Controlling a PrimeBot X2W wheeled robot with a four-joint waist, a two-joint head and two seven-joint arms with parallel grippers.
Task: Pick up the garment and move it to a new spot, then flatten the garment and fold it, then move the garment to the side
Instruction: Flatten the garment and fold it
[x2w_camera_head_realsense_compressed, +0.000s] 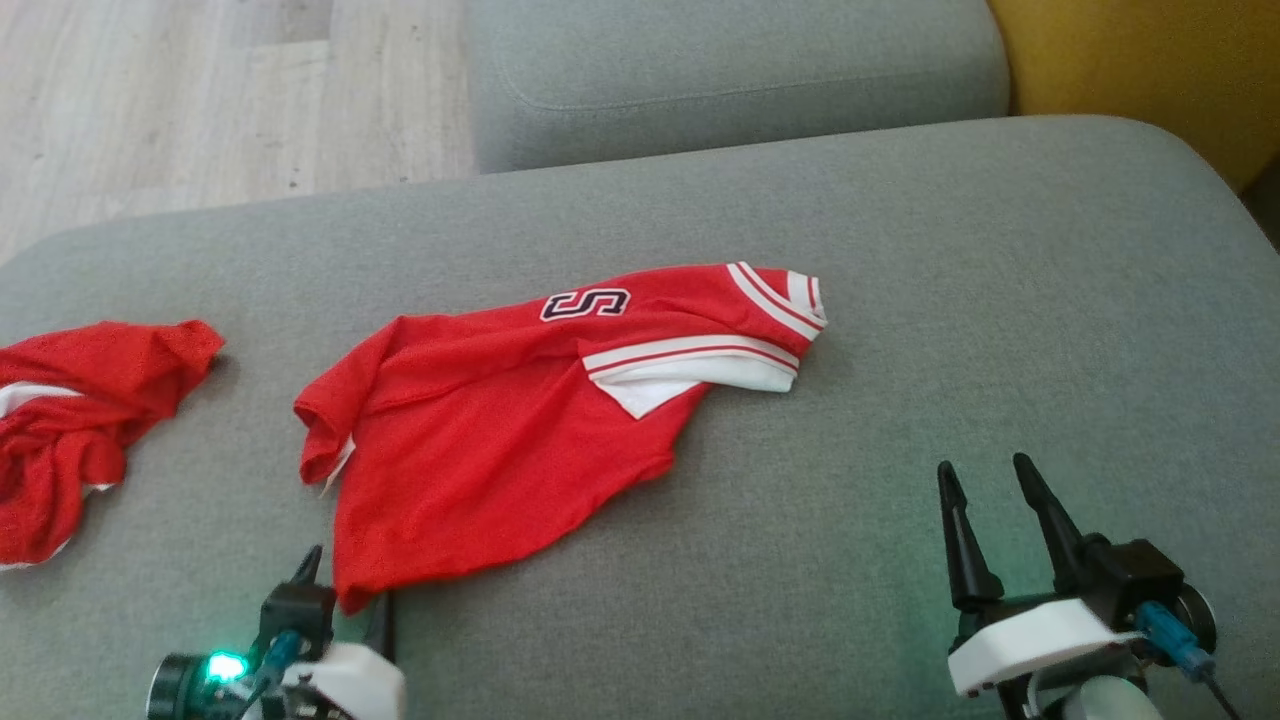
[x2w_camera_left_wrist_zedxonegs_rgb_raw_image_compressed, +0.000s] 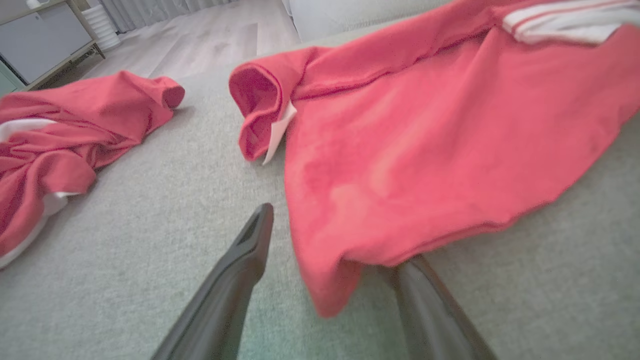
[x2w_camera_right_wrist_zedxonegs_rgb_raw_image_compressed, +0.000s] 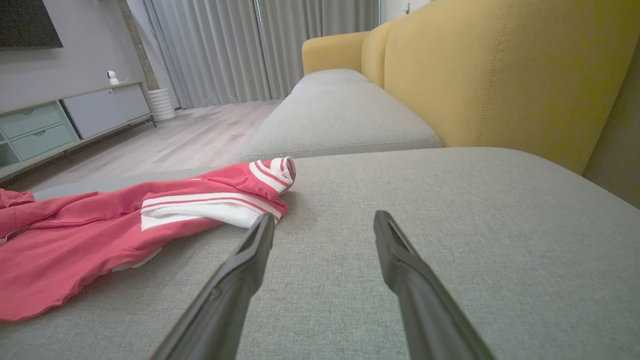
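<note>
A wide grey fabric sofa cushion (x2w_camera_head_realsense_compressed: 900, 300) carries a red mesh jersey with white striped trim (x2w_camera_head_realsense_compressed: 500, 430), rumpled at its centre. It looks light and limp, so the hem corners seem best to pinch. The left claw (x2w_camera_head_realsense_compressed: 345, 590) stands apart at the near hem corner. The right claw (x2w_camera_head_realsense_compressed: 983, 465) stands apart, empty.

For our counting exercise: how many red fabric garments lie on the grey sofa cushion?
2. A red jersey with white-striped sleeves lies mid-cushion; a crumpled red-and-white garment far left, partly cropped.
</note>
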